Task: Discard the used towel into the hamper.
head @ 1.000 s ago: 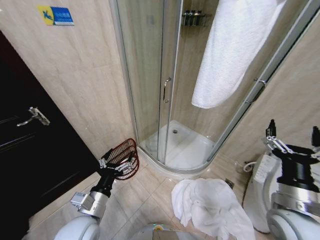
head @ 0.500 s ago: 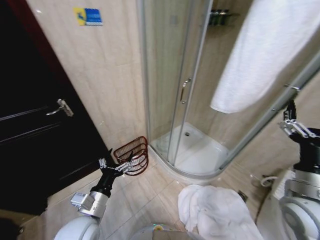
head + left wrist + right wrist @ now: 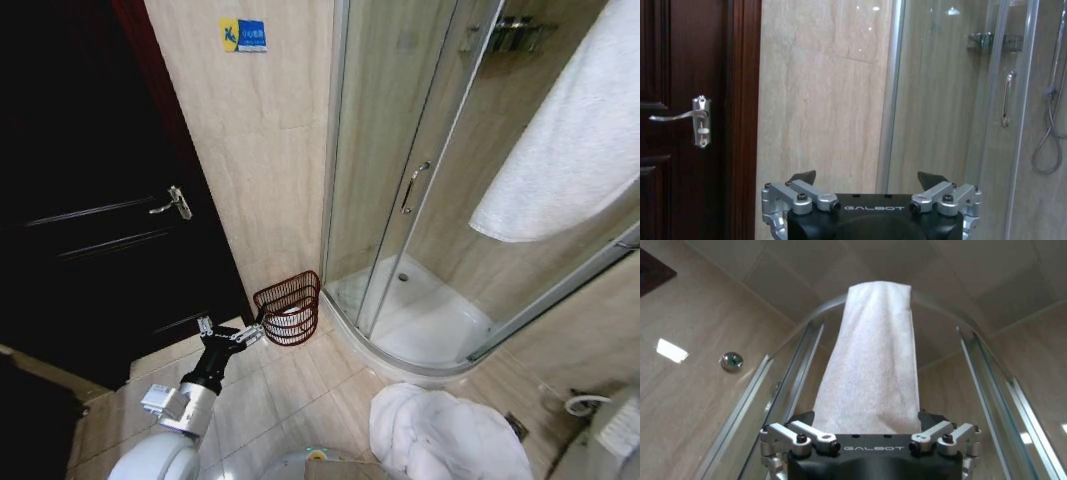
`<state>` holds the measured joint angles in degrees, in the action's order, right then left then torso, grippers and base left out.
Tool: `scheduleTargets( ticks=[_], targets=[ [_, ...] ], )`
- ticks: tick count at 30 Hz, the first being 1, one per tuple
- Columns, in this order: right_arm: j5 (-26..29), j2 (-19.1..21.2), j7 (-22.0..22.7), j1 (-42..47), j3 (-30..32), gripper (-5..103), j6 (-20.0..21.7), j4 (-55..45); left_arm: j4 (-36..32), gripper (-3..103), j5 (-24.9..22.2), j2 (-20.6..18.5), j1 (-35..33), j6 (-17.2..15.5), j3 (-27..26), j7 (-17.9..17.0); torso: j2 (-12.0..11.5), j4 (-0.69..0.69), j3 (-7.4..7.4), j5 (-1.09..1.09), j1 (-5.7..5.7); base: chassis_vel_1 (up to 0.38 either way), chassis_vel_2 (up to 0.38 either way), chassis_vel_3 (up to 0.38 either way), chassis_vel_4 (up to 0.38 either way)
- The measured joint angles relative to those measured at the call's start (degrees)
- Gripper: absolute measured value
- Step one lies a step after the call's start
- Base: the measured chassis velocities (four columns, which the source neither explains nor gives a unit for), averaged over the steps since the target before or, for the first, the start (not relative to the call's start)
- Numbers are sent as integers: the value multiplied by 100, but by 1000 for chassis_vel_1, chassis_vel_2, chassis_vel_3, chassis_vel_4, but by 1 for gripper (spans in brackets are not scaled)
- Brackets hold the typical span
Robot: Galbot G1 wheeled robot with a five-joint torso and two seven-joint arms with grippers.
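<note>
On my left, my left gripper points level at about door-handle height with its jaws spread and nothing between them, and just beyond it the hamper sits against the wall by the shower door, with something white inside. Further right, a white towel lies crumpled on the floor, another towel hangs over the shower rail, and my right gripper points up at that one, spread and empty. By my reckoning nothing is done yet: the grab, the carry and the drop are all left.

"GALBOT" on the left gripper and right gripper.
</note>
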<state>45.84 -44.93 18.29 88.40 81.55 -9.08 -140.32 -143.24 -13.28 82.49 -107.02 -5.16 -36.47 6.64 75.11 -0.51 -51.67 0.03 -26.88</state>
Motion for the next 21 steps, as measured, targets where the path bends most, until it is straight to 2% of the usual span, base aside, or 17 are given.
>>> scheduleTargets(
  ticks=[3, 4, 8, 9, 12, 21],
  targets=[
    [422, 398, -41, -104, 294, 100, 92, 201, 0, 99, 0, 0, 0, 0, 0, 0, 0, 1, 0, -2, 0, 0, 0, 0, 0],
    [422, 398, -41, -104, 294, 100, 92, 201, 0, 99, 0, 0, 0, 0, 0, 0, 0, 1, 0, -2, 0, 0, 0, 0, 0],
    [772, 1009, -165, -282, 666, 100, 264, 645, 0, 99, 0, 0, 0, 0, 0, 0, 0, 0, 0, -1, 0, 0, 0, 0, 0],
    [772, 1009, -165, -282, 666, 100, 264, 645, 0, 99, 0, 0, 0, 0, 0, 0, 0, 0, 0, -1, 0, 0, 0, 0, 0],
    [936, 1526, -171, -525, 776, 100, 403, 1056, 0, 99, 0, 0, 0, 0, 0, 0, 0, 1, 0, -2, 0, 0, 0, 0, 0],
    [913, 2113, -232, -784, 806, 100, 615, 1701, 0, 99, 0, 0, 0, 0, 0, 0, 0, -1, 0, 0, 0, 0, 0, 0, 0]
  ],
)
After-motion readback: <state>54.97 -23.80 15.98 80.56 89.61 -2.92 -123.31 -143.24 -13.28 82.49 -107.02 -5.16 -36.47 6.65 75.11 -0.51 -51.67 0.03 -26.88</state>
